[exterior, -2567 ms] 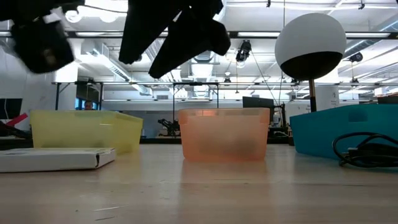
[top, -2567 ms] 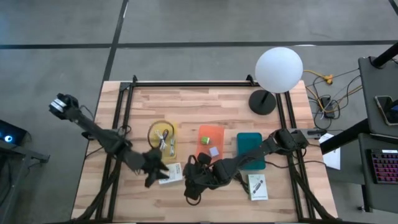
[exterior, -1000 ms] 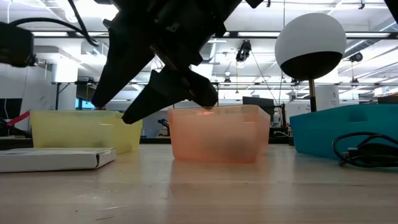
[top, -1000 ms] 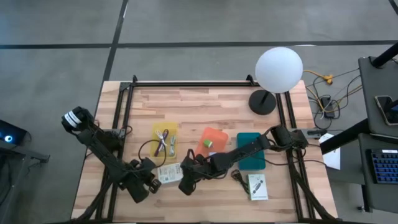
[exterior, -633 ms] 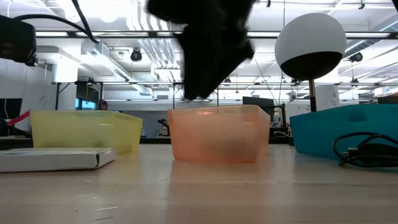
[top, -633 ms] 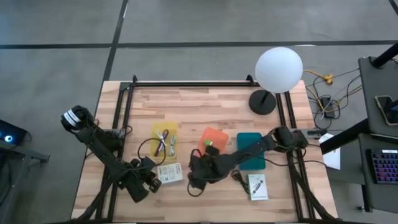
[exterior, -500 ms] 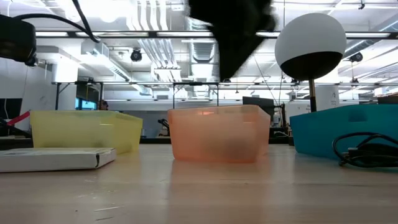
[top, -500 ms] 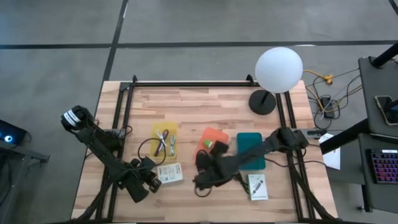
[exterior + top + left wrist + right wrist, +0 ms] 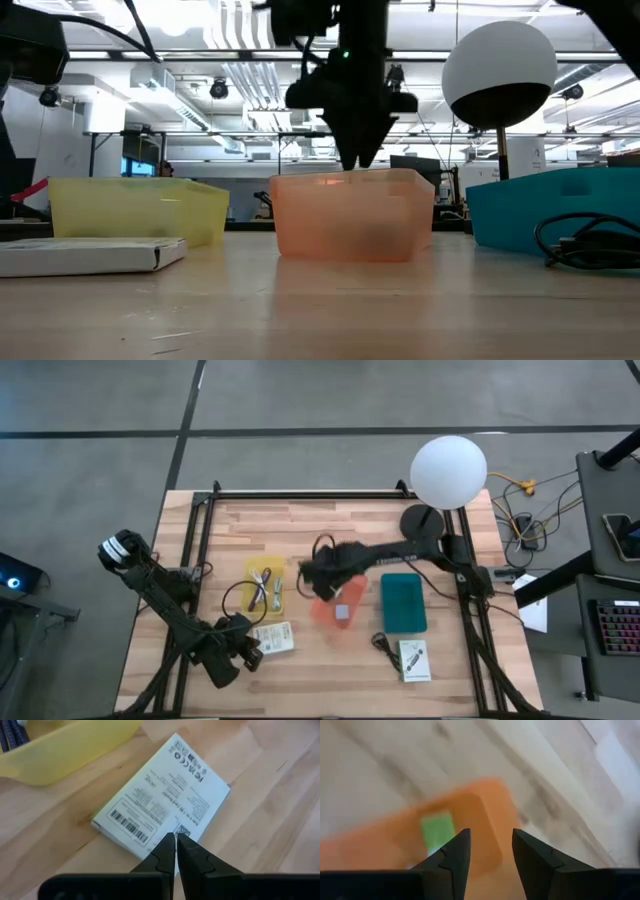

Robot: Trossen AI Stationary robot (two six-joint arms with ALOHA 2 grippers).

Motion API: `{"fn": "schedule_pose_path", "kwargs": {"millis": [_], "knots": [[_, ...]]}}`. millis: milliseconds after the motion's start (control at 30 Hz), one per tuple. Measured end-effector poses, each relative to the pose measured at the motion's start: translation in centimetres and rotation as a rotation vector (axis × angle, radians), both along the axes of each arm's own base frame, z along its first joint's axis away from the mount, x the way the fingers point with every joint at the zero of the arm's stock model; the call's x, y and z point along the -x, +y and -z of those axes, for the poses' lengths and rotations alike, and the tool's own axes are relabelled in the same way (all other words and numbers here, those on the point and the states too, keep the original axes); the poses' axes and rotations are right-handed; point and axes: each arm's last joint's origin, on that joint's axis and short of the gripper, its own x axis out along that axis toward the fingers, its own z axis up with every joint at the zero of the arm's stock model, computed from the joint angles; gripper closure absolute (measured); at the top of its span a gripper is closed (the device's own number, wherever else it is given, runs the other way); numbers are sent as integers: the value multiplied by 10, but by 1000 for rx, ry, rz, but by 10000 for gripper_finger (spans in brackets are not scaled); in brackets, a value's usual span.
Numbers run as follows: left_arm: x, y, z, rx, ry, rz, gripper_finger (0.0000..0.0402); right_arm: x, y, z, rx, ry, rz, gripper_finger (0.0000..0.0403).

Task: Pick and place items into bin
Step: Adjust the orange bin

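Wood-plank table under ceiling strip lights

Two dark, cable-draped arms; tapered black fingers

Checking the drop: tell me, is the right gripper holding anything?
No, the right gripper is open with nothing between its fingers, above the orange bin.

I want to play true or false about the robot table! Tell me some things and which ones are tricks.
1. The right gripper has its jaws open over the orange bin. True.
2. A green cube lies in the orange bin. True.
3. The left gripper holds the white packet. False: its jaws are shut and empty, beside it.
4. The teal bin sits between the yellow and orange bins. False: it is on the orange bin's other side.
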Motion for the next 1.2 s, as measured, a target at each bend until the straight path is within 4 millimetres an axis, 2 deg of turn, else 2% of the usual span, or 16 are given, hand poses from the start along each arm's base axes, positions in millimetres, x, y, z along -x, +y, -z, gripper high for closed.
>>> {"fn": "schedule_pose_path", "kwargs": {"millis": [67,167,367,700,967,1200], "knots": [[0,0,-1,-10,-12,-6,400,-1,-12,2,-25,-1,0,271],[0,0,-1,-12,-14,-7,400,-5,-18,3,-32,-24,-16,271],[0,0,-1,-14,-15,-8,400,-6,-21,5,-18,-34,-38,271],[0,0,-1,-14,-16,-8,400,-6,-25,31,29,-36,-89,278],[0,1,-1,-14,-16,-8,400,-17,-27,30,94,-92,-264,296],[0,1,-1,-15,-16,-7,400,-25,-28,24,137,-158,-279,289]]}}
